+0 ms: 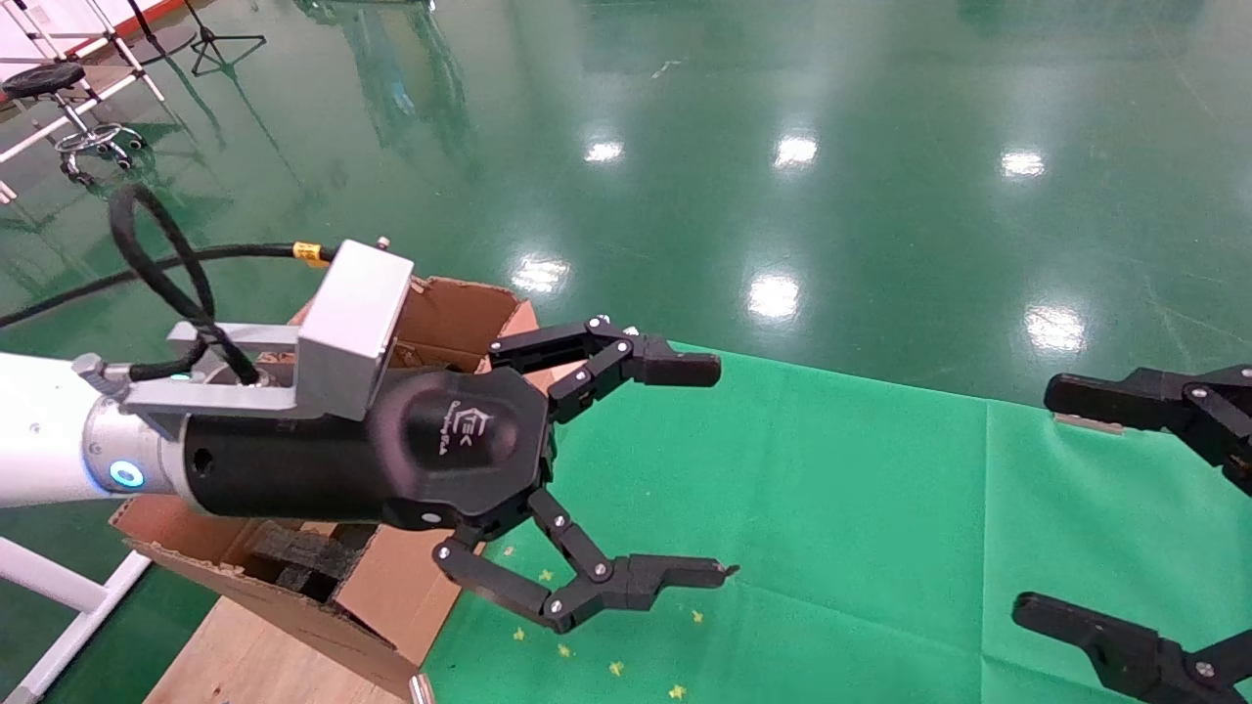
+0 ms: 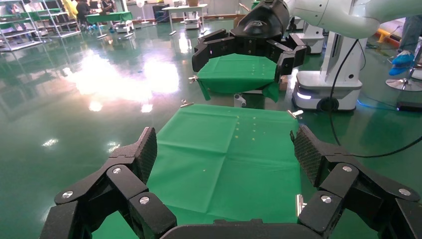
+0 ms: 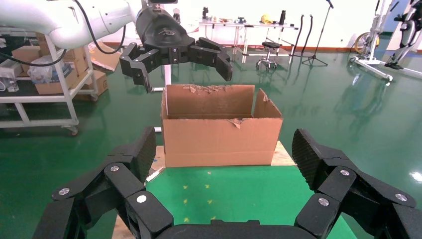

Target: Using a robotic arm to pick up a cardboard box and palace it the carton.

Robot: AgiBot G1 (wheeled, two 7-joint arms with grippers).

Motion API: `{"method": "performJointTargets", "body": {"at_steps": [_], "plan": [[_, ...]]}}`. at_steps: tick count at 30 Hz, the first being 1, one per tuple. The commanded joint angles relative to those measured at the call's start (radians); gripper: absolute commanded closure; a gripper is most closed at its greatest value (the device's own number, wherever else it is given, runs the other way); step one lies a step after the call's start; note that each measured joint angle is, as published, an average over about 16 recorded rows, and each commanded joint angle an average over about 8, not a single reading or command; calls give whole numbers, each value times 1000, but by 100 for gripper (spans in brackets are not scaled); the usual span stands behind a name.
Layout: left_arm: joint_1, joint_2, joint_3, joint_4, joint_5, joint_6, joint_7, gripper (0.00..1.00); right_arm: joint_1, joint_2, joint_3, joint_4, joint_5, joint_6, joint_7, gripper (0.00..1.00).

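The carton, big and brown with torn flaps, stands at the left end of the green-clothed table, with black foam inside. It also shows in the right wrist view. My left gripper, on the white robotic arm, is open and empty. It hovers over the carton's near side, with its fingers out over the cloth. My right gripper is open and empty at the table's right end. The small cardboard box is not in view.
The carton sits on a wooden board. Small yellow marks dot the cloth. A stool and a tripod stand far off on the shiny green floor. A shelf cart shows behind the left arm.
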Motion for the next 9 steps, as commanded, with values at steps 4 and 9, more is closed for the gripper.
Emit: {"method": "performJointTargets", "body": {"at_steps": [4, 9], "plan": [[0, 0, 0, 0, 0, 0, 0, 0, 0, 0, 0, 0, 0, 0, 0, 0], [0, 0, 0, 0, 0, 0, 0, 0, 0, 0, 0, 0, 0, 0, 0, 0]]}}
